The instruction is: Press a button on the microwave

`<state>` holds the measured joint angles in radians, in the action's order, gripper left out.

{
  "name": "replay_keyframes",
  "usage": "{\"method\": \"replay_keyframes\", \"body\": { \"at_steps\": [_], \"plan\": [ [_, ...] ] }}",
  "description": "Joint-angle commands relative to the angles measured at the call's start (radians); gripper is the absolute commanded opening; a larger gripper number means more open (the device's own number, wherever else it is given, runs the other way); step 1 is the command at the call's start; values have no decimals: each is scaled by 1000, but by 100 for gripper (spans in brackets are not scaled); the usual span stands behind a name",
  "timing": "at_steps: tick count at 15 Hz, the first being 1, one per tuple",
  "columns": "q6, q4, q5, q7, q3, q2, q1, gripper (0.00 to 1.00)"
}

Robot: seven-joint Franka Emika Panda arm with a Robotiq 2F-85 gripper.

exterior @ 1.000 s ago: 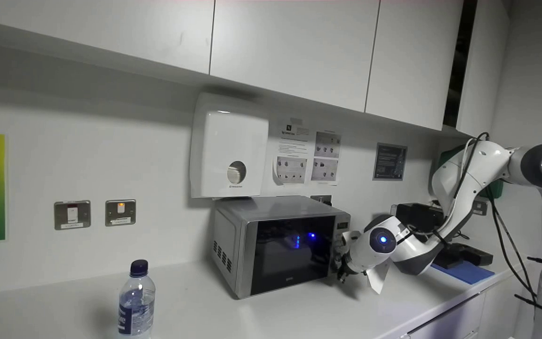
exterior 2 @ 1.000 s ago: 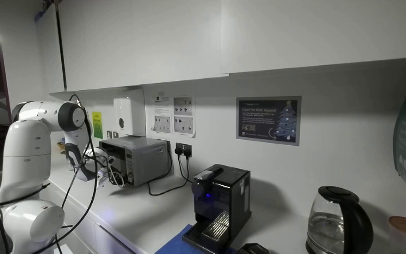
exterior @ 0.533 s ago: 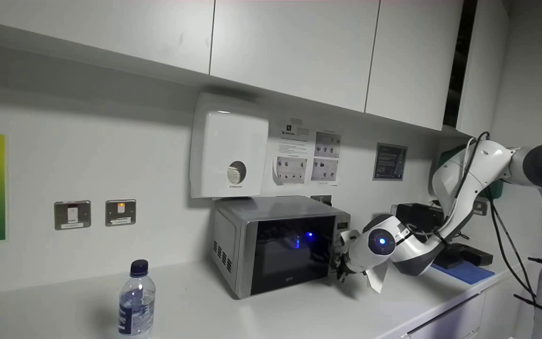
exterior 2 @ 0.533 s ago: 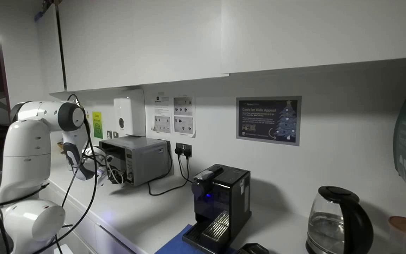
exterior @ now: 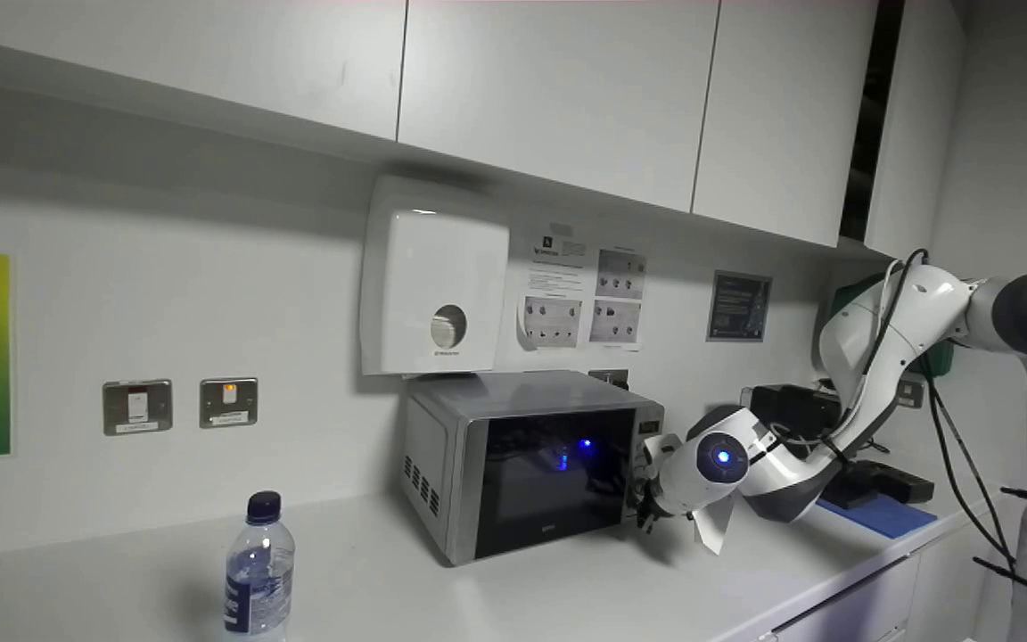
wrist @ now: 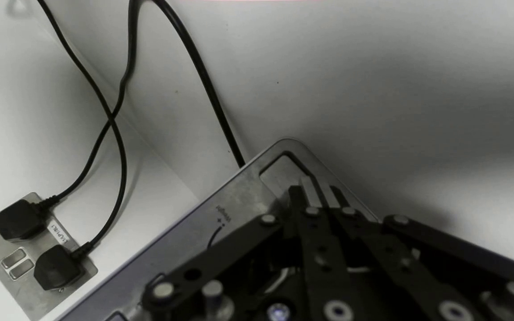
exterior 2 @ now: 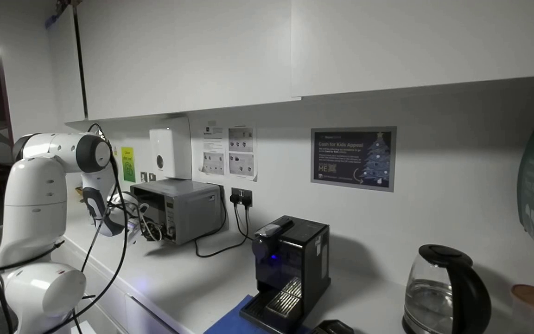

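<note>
Two fingers [wrist: 299, 198] (close together) stand at one button [wrist: 278, 174] on one microwave [exterior: 536, 473].

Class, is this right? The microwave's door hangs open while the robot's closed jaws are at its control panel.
Only the door is wrong: an exterior view shows it shut across the microwave. The rest stands: the closed jaws are at the control panel.

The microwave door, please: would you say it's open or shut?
Shut: in an exterior view, the door sits flush beside the control strip.
</note>
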<state>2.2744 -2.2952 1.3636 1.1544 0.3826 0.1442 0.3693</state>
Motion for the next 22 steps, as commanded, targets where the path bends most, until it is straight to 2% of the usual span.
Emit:
{"method": "replay_keyframes", "body": {
  "at_steps": [1, 22],
  "plan": [
    [-19, 41, 54, -27, -25, 3, -6, 0],
    [40, 42, 113, -37, -53, 22, -34, 0]
  ]
}}
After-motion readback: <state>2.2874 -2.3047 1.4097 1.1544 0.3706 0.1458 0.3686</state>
